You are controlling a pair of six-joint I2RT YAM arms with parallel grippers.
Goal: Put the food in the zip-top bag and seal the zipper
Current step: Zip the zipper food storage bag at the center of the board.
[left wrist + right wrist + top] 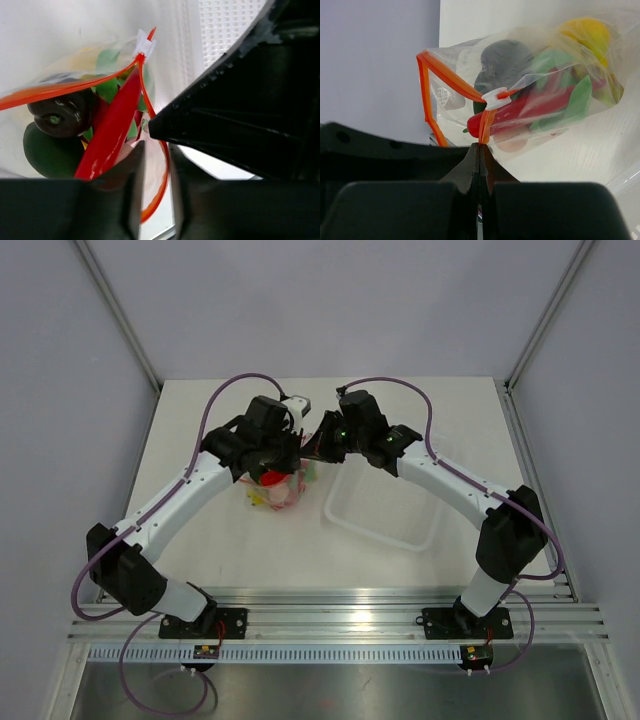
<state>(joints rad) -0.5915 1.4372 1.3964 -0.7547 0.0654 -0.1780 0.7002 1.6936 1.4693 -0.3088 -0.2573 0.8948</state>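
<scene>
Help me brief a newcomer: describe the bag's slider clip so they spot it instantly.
Find the clear bag at the middle of the white table. Along its orange strip sits the slider, the only white piece on it.

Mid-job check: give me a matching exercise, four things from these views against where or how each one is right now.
1 chilli
2 white slider
3 clear tray
4 right gripper

A shut on the zipper
B on the table, beside the bag
C inside the bag
D riding on the zipper

Pairs: 1-C, 2-D, 3-B, 4-A
</scene>
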